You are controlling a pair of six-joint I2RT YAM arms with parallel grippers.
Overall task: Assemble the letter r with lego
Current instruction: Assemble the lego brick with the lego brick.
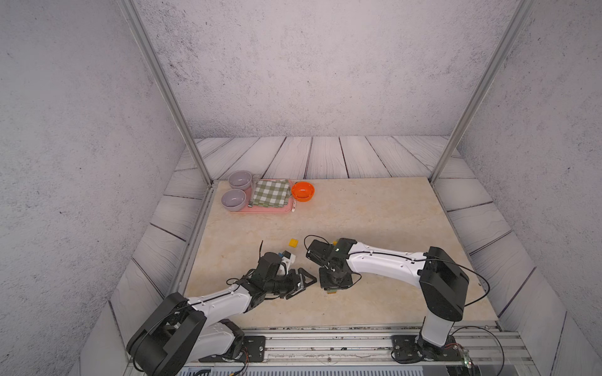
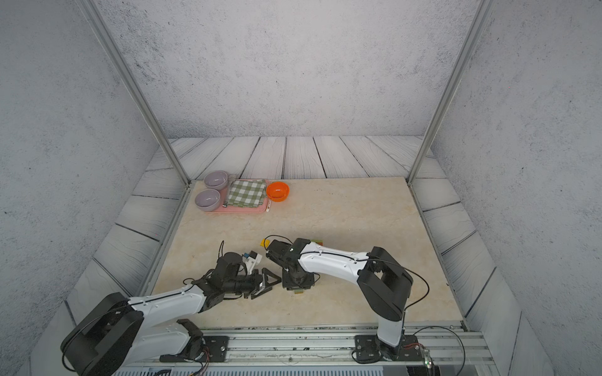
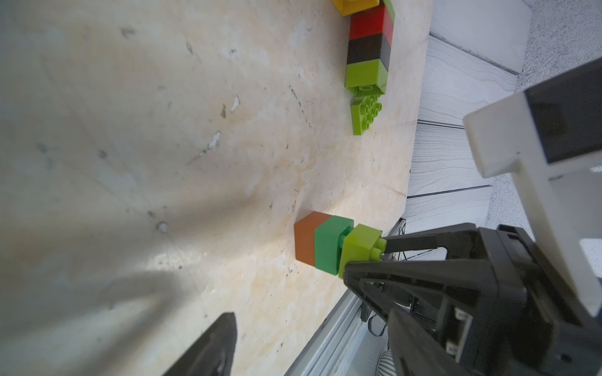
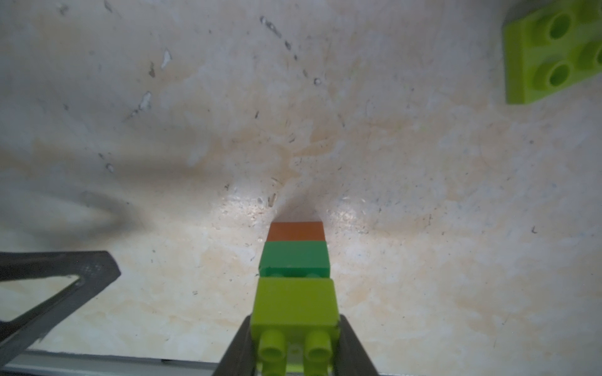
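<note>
Right pincer [image 4: 294, 351] pinching the lime brick [image 4: 294, 304] atop our short stack
We see the lime brick on dark green [image 4: 294, 258] over brown-orange [image 4: 297, 231], studs showing in the joint, standing near the table's [image 1: 374, 211] front edge; left pincer [image 1: 303, 286] spread, empty, just beside; a yellow-red-black-lime row [image 3: 368, 48] and lime plate [image 3: 366, 115] lie near, open table beyond toward the far edge
</note>
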